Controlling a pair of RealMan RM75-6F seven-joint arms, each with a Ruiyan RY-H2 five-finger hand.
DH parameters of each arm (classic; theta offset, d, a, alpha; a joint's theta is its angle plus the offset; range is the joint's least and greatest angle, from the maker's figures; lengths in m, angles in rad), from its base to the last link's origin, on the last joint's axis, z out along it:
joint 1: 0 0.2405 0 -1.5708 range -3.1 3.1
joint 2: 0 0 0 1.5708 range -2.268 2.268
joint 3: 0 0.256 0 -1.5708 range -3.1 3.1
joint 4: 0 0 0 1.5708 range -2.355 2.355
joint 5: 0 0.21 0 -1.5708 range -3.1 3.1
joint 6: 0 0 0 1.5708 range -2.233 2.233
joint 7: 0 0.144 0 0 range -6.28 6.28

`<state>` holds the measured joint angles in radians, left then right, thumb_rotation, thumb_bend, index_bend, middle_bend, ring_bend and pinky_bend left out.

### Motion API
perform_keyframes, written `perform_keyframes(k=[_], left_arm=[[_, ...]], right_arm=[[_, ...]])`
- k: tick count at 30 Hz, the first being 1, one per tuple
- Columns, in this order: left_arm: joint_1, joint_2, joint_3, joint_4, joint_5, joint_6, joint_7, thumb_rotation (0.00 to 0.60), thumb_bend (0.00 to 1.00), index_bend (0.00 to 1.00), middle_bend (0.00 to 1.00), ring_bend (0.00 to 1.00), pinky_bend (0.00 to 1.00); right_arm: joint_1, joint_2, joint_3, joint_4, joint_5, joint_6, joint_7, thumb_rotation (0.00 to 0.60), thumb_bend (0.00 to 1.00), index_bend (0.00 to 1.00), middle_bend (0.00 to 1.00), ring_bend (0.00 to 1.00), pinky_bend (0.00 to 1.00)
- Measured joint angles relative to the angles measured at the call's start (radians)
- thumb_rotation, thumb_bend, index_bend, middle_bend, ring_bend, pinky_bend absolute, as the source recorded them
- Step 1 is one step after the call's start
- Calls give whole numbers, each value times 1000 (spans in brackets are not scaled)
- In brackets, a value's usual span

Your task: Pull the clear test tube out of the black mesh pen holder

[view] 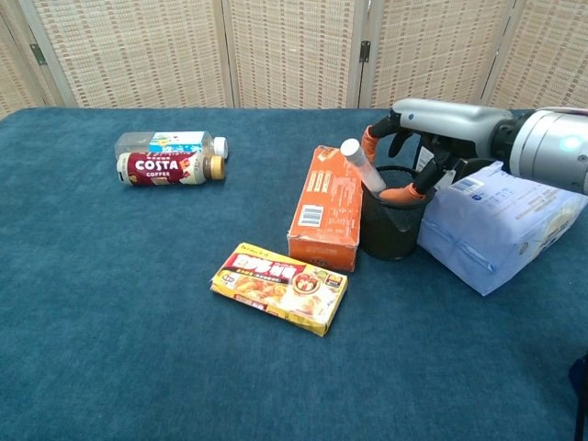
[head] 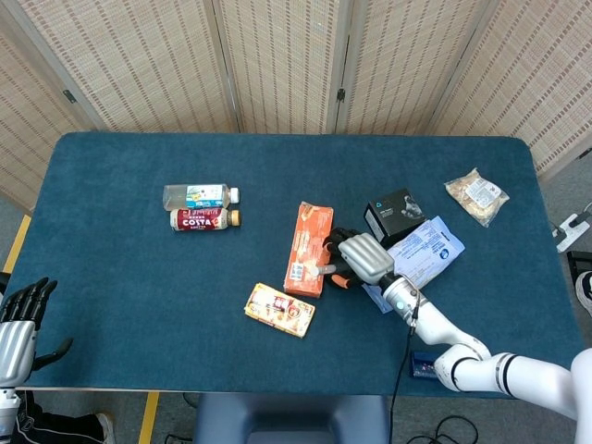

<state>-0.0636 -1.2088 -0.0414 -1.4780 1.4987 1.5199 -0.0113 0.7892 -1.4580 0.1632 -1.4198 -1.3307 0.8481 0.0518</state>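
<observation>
While spread wide across the dark blue felt table point(view: 110, 303), shows most of the job not done yet. Beside the tall orange cardboard box point(view: 328, 207) stands the black mesh pen holder point(view: 390, 225), touching or nearly touching it, with a pale blue plastic bag point(view: 501, 230) on its other side. Over the holder's top hovers the silver right hand point(view: 432, 124) with orange fingertips point(view: 370, 140) curled down on both sides of the rim. Looks partly open and around the tube's upper part, but cannot tell if it has hold of anything. Far off at the table's near left corner rests the left hand point(head: 20, 319), fingers apart, holding nothing. Leans toward the orange box, the clear test tube with a white cap point(view: 361, 163), bottom end sitting inside the holder. Left to do: close on the tube, then lift it out.
</observation>
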Motion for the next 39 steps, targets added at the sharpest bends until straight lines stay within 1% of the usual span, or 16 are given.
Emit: perform_keyframes(k=[3, 5, 15, 19, 22, 25, 28, 34, 39], left_arm=[[-1, -1, -1, 2, -2, -2, 1, 600, 266, 78, 97, 103, 127], [0, -2, -1, 3, -3, -3, 0, 600, 265, 78, 98, 103, 127], [2, -4, -1, 8, -6, -2, -4, 600, 265, 78, 97, 102, 126], [2, -5, -1, 9, -5, 0, -6, 600, 265, 79, 97, 102, 126], [3, -6, -1, 9, -2, 2, -9, 600, 265, 78, 97, 102, 126], [3, -6, 0, 8, 0, 3, -10, 600, 264, 79, 97, 102, 126], [2, -6, 0, 6, 5, 4, -10, 600, 265, 78, 97, 102, 126], [0, -1, 0, -8, 19, 14, -5, 600, 265, 78, 97, 102, 127], [-1, 2, 1, -22, 26, 17, 5, 600, 264, 78, 97, 102, 127]], right_arm=[[2, -3, 2, 3, 2, 0, 0, 600, 305, 476, 290, 125, 238], [4, -6, 2, 5, 4, -4, 1, 600, 320, 483, 294, 125, 239], [8, -16, 4, 14, 4, 1, 3, 600, 327, 531, 318, 125, 238], [-2, -16, 9, 11, -3, 35, 13, 600, 327, 581, 348, 126, 238], [-20, -16, 15, 6, -13, 78, 50, 600, 327, 624, 382, 139, 238], [-47, -15, 20, 3, -24, 124, 125, 600, 327, 652, 409, 154, 238], [-76, -11, 25, 0, -31, 161, 235, 600, 327, 654, 417, 163, 238], [-142, 8, 34, -4, -47, 229, 532, 600, 327, 654, 425, 177, 238], [-199, 46, 42, -22, -58, 271, 812, 600, 327, 654, 428, 187, 238]])
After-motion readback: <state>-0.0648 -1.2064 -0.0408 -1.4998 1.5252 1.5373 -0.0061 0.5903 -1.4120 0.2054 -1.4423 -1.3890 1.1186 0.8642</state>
